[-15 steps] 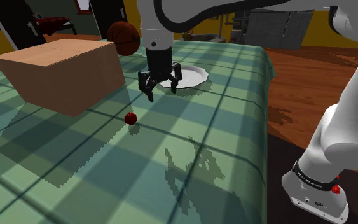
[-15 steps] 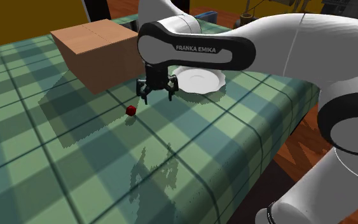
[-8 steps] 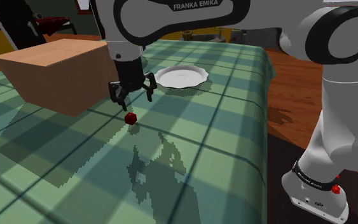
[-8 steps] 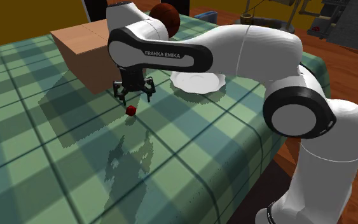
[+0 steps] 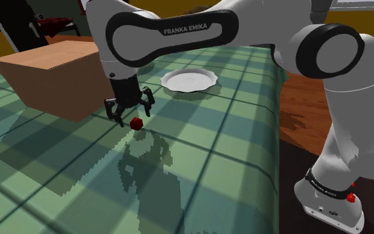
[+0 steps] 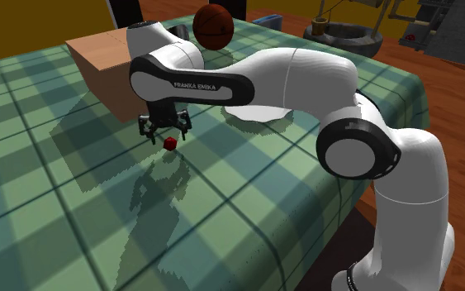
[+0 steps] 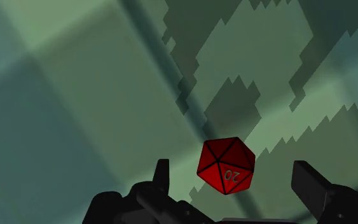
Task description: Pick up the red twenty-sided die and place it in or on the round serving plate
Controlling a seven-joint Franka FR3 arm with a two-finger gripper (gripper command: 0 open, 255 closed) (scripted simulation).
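A small red twenty-sided die (image 5: 136,123) (image 6: 170,144) lies on the green checked tablecloth, in the arm's shadow. My black gripper (image 5: 131,114) (image 6: 166,132) hangs open just above it, fingers pointing down. In the wrist view the die (image 7: 226,166) sits between the two spread fingers of the gripper (image 7: 232,168), its "20" face showing, and neither finger touches it. The round white plate (image 5: 189,80) with a wavy rim rests on the table beyond the die, toward the shoulder view's right. It holds nothing.
A large cardboard box (image 5: 52,73) (image 6: 115,58) stands close beside the gripper, on the shoulder view's left. A brown basketball (image 6: 213,26) sits behind the box. The table's edge (image 5: 275,133) drops to a wooden floor on the shoulder view's right.
The arm has swung from beside the plate toward the shoulder view's left and come down over the die. The fingers stayed open; die and plate have not moved.
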